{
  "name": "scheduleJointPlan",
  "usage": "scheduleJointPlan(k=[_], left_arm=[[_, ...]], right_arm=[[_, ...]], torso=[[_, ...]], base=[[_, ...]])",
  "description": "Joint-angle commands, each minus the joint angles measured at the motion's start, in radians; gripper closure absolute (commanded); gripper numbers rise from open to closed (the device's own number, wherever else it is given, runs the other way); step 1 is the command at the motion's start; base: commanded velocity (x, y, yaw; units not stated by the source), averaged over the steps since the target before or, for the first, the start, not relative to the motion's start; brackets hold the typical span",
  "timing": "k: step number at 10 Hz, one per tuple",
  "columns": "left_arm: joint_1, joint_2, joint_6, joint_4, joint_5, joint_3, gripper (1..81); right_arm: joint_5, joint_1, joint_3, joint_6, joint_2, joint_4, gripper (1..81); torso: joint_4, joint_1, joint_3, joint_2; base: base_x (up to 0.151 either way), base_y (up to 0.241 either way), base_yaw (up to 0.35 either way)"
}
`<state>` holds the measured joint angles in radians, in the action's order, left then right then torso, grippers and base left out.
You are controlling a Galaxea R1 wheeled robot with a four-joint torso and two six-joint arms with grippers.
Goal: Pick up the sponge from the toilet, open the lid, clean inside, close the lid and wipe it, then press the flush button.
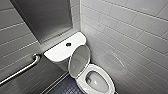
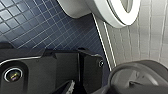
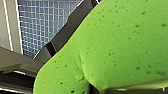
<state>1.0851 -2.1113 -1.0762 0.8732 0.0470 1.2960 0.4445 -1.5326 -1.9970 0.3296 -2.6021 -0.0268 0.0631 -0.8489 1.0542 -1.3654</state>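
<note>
1. The right gripper (image 3: 75, 25) is holding the sponge (image 3: 120, 45). The sponge is bright green with little dark spots.
2. The sponge puffs out far past the grip (soft things do that). I think a hard rub could pull it loose, and it would drop into the toilet (image 1: 106, 73).
3. The left gripper (image 2: 75, 65) hangs low over the blue floor (image 2: 37, 27), near the toilet's rim. I cannot tell if it is wide or narrow. A careless swing could bang it on that rim.
4. The toilet sits in a tight corner, close to the tiled wall (image 1: 130, 37). An arm reaching in could hit the tiles.
5. The lid (image 1: 79, 60) stands up at the front edge of the cistern top (image 1: 58, 53). One bump could make it fall shut on the arm.
6. The flush button (image 1: 68, 44) sits in the middle of the cistern top. A stray nudge could flush too soon.
</note>
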Motion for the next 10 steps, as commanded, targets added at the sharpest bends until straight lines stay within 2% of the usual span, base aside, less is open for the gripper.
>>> scheduleJointPlan(k=[1, 3, 5, 6, 10], left_arm=[[0.118, -0.044, 0.01, 0.16, 0.143, -0.06, 1.0], [0.186, -0.084, 0.012, 0.173, 0.132, 0.003, 1.0], [0.246, -0.125, 0.067, 0.17, 0.126, 0.059, 1.0], [0.267, -0.159, 0.07, 0.17, 0.126, 0.097, 1.0], [0.298, -0.248, 0.085, 0.171, 0.126, 0.186, 1.0]], right_arm=[[-0.02, -0.024, 0.113, -0.004, 0.082, -0.035, 81.1], [0.006, -0.021, 0.202, -0.004, 0.155, -0.036, 81.1], [0.02, 0.002, 0.265, 0.005, 0.219, -0.036, 81.1], [0.022, 0.027, 0.282, 0.011, 0.242, -0.033, 81.1], [0.008, 0.198, 0.453, 0.029, 0.395, -0.021, 81.1]], torso=[[0.0, 0.0, 0.0, 0.0], [0.0, 0.0, 0.0, 0.0], [0.0, 0.0, 0.0, 0.0], [0.0, 0.0, 0.0, 0.0], [0.0, 0.0, 0.0, -0.001]], base=[[0.0, 0.0, 0.0], [0.0, 0.0, 0.0], [0.0, 0.0, 0.0], [0.0, 0.0, 0.0], [0.0, 0.0, 0.0]])
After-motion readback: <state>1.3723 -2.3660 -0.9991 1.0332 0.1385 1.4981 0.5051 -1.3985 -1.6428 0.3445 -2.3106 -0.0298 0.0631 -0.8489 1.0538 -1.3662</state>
